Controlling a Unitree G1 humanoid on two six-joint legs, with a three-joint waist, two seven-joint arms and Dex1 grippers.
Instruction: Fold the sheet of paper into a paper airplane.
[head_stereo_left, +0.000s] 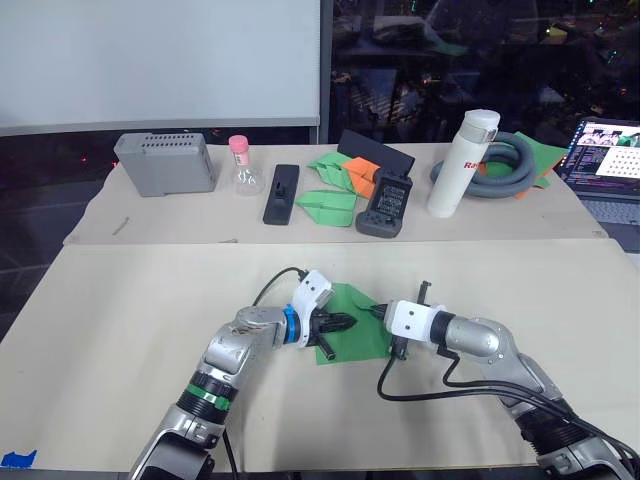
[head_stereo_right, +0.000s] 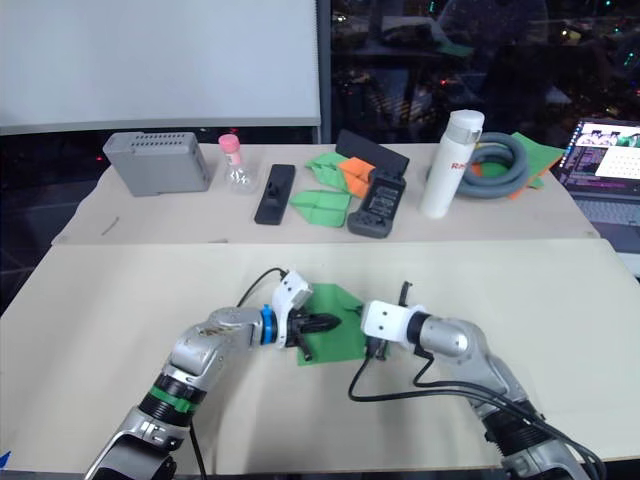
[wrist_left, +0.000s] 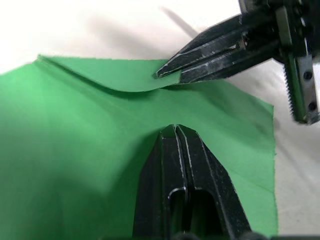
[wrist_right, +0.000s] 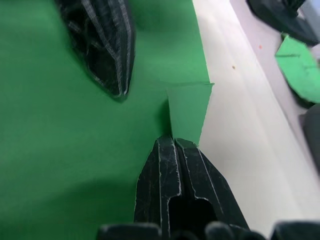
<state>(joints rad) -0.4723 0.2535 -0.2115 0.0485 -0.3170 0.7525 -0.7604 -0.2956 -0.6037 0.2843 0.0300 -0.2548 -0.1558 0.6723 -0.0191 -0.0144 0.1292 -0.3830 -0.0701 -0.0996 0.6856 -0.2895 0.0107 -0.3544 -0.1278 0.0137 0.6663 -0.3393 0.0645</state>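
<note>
The sheet of paper (head_stereo_left: 356, 345) is bright green and lies in the middle of the near table, between both arms. My left gripper (head_stereo_left: 345, 323) comes in from the left, shut, its tips (wrist_left: 175, 128) resting on the sheet's flat middle. From the right comes my right gripper (head_stereo_left: 374, 312), shut on the sheet's far right edge. There it pinches a small folded-up flap (wrist_right: 187, 107) that stands above the rest of the sheet. The two grippers' tips are a short gap apart. The paper airplane shape is not formed.
On the far table stand a grey box (head_stereo_left: 165, 163), a pink-capped bottle (head_stereo_left: 241, 165), a black remote (head_stereo_left: 281, 193), green and orange folded papers (head_stereo_left: 335, 185), a black device (head_stereo_left: 386, 205), a white bottle (head_stereo_left: 463, 163), a grey hose (head_stereo_left: 510, 170) and a laptop (head_stereo_left: 605, 160).
</note>
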